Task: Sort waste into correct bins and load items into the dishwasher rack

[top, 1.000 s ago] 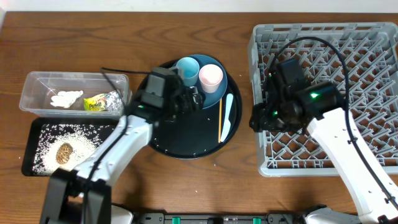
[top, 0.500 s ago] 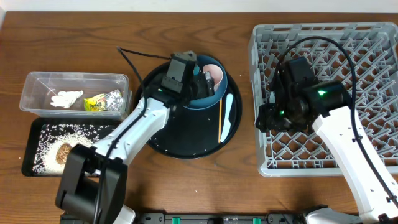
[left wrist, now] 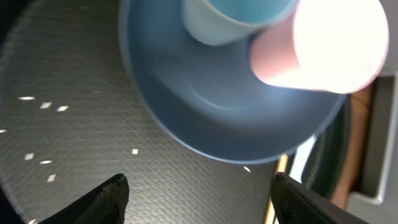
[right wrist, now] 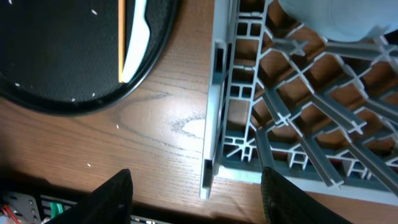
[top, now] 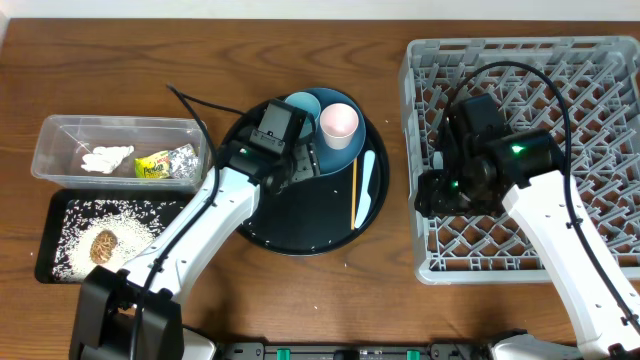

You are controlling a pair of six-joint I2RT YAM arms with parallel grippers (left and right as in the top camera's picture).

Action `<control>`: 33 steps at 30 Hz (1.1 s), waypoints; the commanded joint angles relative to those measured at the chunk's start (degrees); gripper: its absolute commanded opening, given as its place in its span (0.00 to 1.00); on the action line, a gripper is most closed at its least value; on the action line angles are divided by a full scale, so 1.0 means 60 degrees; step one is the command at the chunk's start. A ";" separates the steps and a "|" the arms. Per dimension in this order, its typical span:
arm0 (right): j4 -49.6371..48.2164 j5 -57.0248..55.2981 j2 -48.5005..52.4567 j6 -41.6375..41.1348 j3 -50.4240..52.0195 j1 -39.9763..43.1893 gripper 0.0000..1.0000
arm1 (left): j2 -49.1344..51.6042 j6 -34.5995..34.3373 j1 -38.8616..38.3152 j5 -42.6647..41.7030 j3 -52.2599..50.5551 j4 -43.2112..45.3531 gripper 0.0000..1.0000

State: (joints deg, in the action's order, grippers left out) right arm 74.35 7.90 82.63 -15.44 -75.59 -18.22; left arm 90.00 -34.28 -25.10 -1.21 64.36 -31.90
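Observation:
A dark blue plate (top: pixel 335 150) lies on the round black tray (top: pixel 290 225), with a light blue cup (top: pixel 300 105) and a pink cup (top: pixel 338 122) standing on it. My left gripper (top: pixel 303 160) hovers open and empty at the plate's near-left rim. The left wrist view shows the plate (left wrist: pixel 230 112), both cups and my open gripper (left wrist: pixel 202 199). A white knife (top: pixel 367 190) and a chopstick (top: pixel 354 190) lie on the tray's right. My right gripper (top: pixel 432 195) is open and empty over the grey rack's (top: pixel 560 90) left edge. A pale bowl (right wrist: pixel 336 15) sits in the rack.
A clear tub (top: pixel 60 135) at the left holds white tissue (top: pixel 107 158), a yellow wrapper (top: pixel 153 168) and foil (top: pixel 183 158). The black rectangular tray (top: pixel 60 215) below it holds rice and a brown lump (top: pixel 104 245). A few rice grains lie on the round tray.
My left gripper reached over the plate and cups, then drew back to the plate's near-left rim, still empty. The right arm has barely moved.

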 commanded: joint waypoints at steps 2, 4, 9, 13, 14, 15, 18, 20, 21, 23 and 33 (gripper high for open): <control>0.0160 -0.0051 -0.0091 0.0157 -0.0047 0.0051 0.60 | 0.0149 -0.0812 0.0153 0.0922 -0.0160 0.0142 0.75; 0.0222 -0.0062 -0.0091 0.0164 -0.0047 0.0051 0.60 | 0.0310 -0.0849 0.0164 0.0925 -0.0175 0.0299 0.74; 0.0291 -0.0058 -0.0091 0.0233 -0.0044 0.0051 0.61 | 0.0860 -0.1140 0.0164 0.0933 -0.0175 0.0725 0.80; 0.0288 -0.0062 -0.0091 0.0229 -0.0022 0.0033 0.61 | 0.1341 -0.1581 0.0164 0.0896 -0.0171 0.0907 0.83; 0.0291 -0.0066 -0.0091 0.0233 -0.0007 0.0033 0.61 | 0.1421 -0.1592 0.0164 0.0892 -0.0171 0.0907 0.83; 0.0291 -0.0066 -0.0091 0.0233 -0.0004 0.0033 0.61 | 0.1483 -0.1588 0.0164 0.0896 -0.0171 0.0907 0.83; 0.0288 -0.0069 -0.0091 0.0233 0.0000 0.0033 0.61 | 0.1610 -0.1588 0.0186 0.0936 -0.0171 0.0907 0.80; 0.0284 -0.0080 -0.0091 0.0237 0.0000 0.0033 0.61 | 0.1719 -0.1588 0.0219 0.0973 -0.0182 0.0907 0.76; 0.0284 -0.0106 -0.0091 0.0237 0.0000 0.0033 0.61 | 0.1800 -0.1588 0.0229 0.0973 -0.0186 0.0918 0.74; 0.0284 -0.0102 -0.0091 0.0233 0.0000 0.0033 0.62 | 0.2014 -0.1617 0.0262 0.0958 -0.0189 0.1024 0.73; 0.0291 -0.0106 -0.0091 0.0233 0.0000 0.0033 0.62 | 0.2408 -0.1767 0.0364 0.0954 -0.0189 0.1126 0.30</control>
State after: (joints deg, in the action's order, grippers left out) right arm 75.99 7.88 82.63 -14.79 -75.59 -18.22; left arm 104.47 -45.04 -23.59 3.42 63.99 -24.99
